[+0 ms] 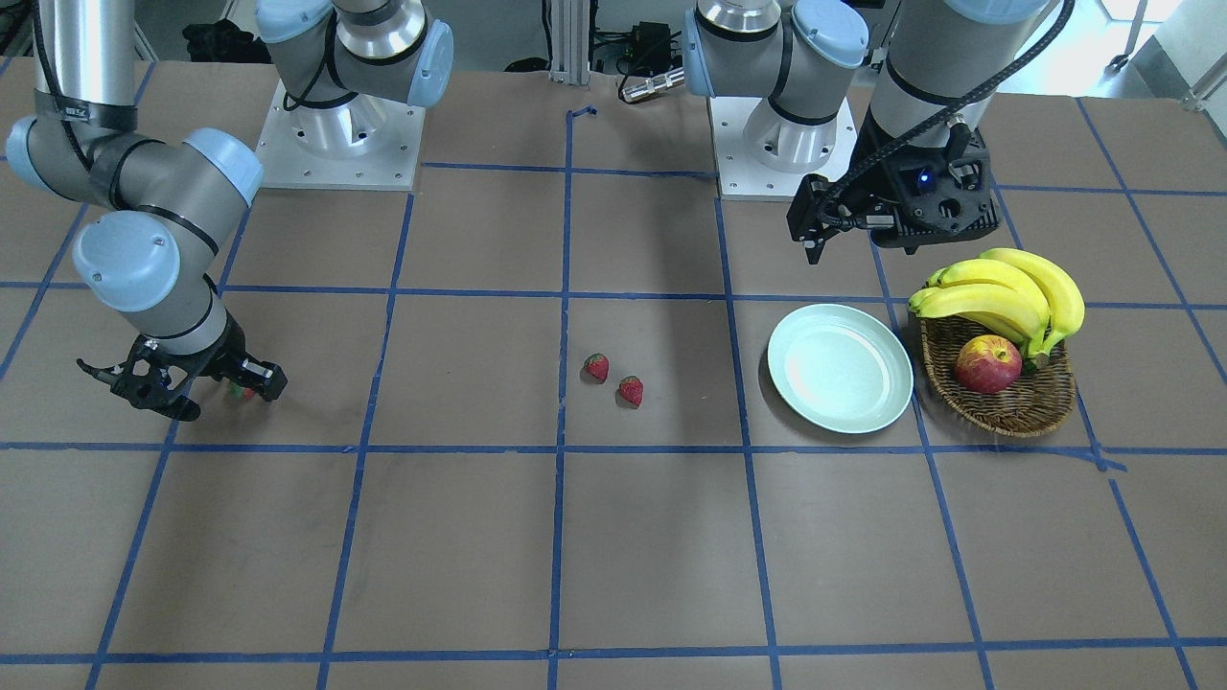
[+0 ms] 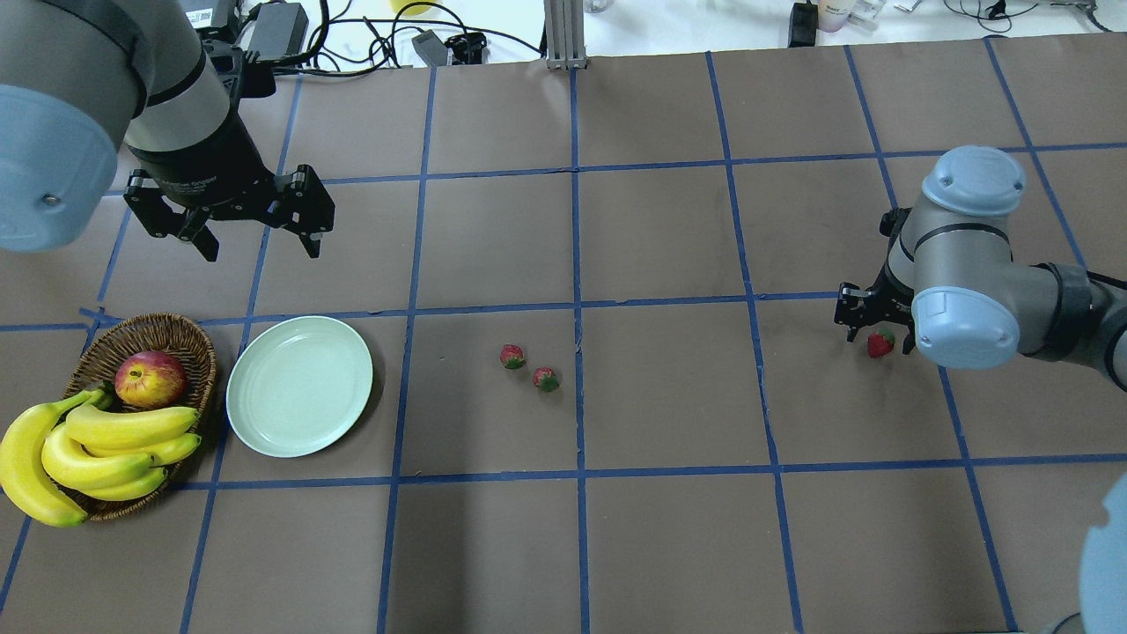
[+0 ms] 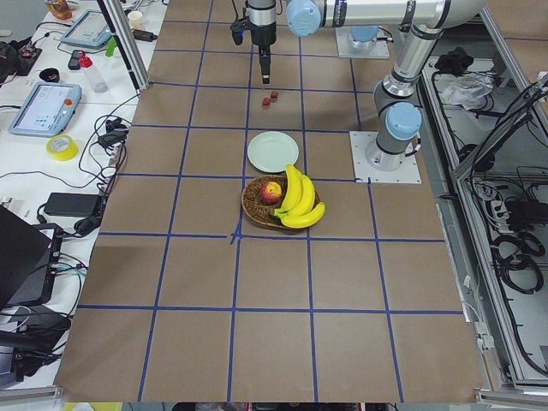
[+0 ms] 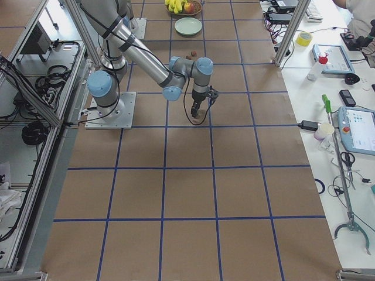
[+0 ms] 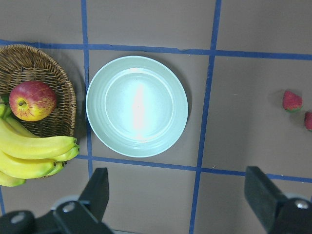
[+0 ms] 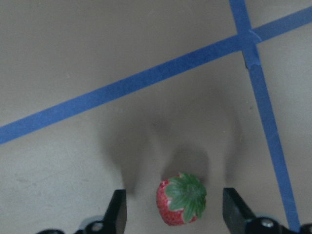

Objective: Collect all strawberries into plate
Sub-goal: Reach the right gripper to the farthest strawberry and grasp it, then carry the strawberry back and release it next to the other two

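Observation:
Two strawberries (image 2: 512,356) (image 2: 546,379) lie side by side mid-table, also in the front view (image 1: 596,367) (image 1: 630,390). A third strawberry (image 6: 181,199) lies on the table far to the right (image 2: 880,343). My right gripper (image 2: 870,333) is low over it and open, with one finger (image 6: 117,212) on each side and not touching. The pale mint-green plate (image 2: 299,386) is bare and lies beside the basket. My left gripper (image 2: 261,248) is open and empty. It hovers beyond the plate (image 5: 136,106) and looks down on it.
A brown wicker basket (image 2: 189,339) at the table's left holds a red-yellow apple (image 2: 150,377) and a bunch of bananas (image 2: 88,445). Blue tape lines grid the brown tabletop (image 2: 669,528). The arm bases stand at the robot's edge.

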